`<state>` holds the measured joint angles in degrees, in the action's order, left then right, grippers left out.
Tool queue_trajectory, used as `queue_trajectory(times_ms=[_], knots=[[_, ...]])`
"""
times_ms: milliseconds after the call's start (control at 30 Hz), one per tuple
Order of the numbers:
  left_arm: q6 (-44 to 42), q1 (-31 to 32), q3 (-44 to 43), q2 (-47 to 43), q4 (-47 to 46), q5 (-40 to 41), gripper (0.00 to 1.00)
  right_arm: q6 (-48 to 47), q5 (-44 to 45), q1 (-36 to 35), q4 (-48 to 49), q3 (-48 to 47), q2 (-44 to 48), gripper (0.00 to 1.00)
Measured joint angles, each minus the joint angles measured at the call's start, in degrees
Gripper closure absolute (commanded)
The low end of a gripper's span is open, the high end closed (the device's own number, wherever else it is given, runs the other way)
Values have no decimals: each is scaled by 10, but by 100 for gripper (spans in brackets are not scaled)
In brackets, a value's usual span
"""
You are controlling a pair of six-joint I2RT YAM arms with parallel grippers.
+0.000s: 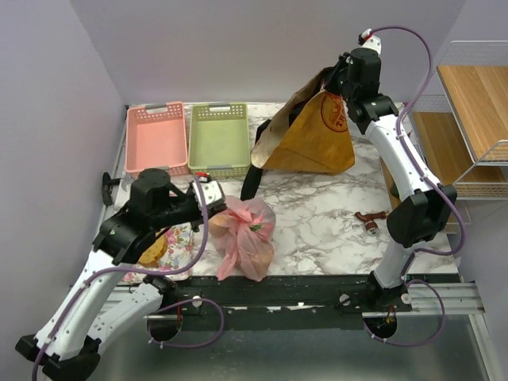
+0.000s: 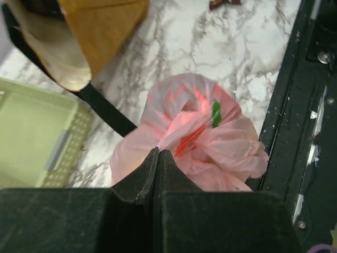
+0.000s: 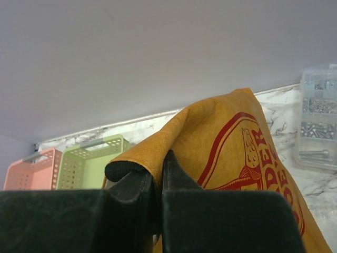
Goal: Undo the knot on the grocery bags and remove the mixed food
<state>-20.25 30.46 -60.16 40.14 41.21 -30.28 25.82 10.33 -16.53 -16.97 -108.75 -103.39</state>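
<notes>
Left gripper (image 2: 158, 156): fingers pressed together, tips in the air above the pink bag (image 2: 196, 138); cannot tell if any film is pinched between them. Pink bag sits on the marble table (image 1: 317, 226) near the front edge, just in front of the left arm; top bunched shut; something green (image 2: 216, 113) and something red-orange show through the plastic, cannot tell what they are.

Right gripper (image 3: 159, 171): clamped on the top edge of the yellow tote (image 3: 239, 142); fabric folded over the fingers, with a dark rim at the pinch point. The tote hangs from that grip at the back of the table, raised into a tent shape with its bottom on the marble; red round logo faces forward; its black strap (image 1: 252, 178) trails down onto the table toward the pink bag. Nothing of the tote's contents is visible.

Pink basket (image 1: 156, 136) and green basket (image 1: 218, 136) stand side by side at back left, the green one just beside the tote. Small dark red item (image 1: 369, 218) lies on the marble right of centre, well apart from both bags. Clear parts box (image 3: 318, 124) sits to the right of the tote.
</notes>
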Motion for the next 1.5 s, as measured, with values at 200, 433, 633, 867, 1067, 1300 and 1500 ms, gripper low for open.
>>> queue_trajectory(times_ms=[200, 433, 633, 867, 1067, 1300, 1500], knots=[[-46, 19, 55, 68, -22, -21, 3, 7, 2, 0, 12, 3, 0, 99], [-27, 20, -112, 220, -65, -21, 15, -9, -31, 0, 36, 40, 14, 99], [45, 23, -349, 409, -131, -5, 17, -19, -47, 0, 38, 45, 19, 99], [108, 45, -430, 568, -128, 3, 14, -33, -56, 0, 39, 45, 19, 99], [137, 62, -433, 628, -111, 33, 74, -41, -57, 0, 40, 45, 19, 99], [110, 40, -649, 771, -4, 101, 100, -70, -37, 5, 52, 52, 23, 99], [26, -2, -751, 807, -57, 141, 100, -67, -8, 17, 65, 95, 56, 99]])
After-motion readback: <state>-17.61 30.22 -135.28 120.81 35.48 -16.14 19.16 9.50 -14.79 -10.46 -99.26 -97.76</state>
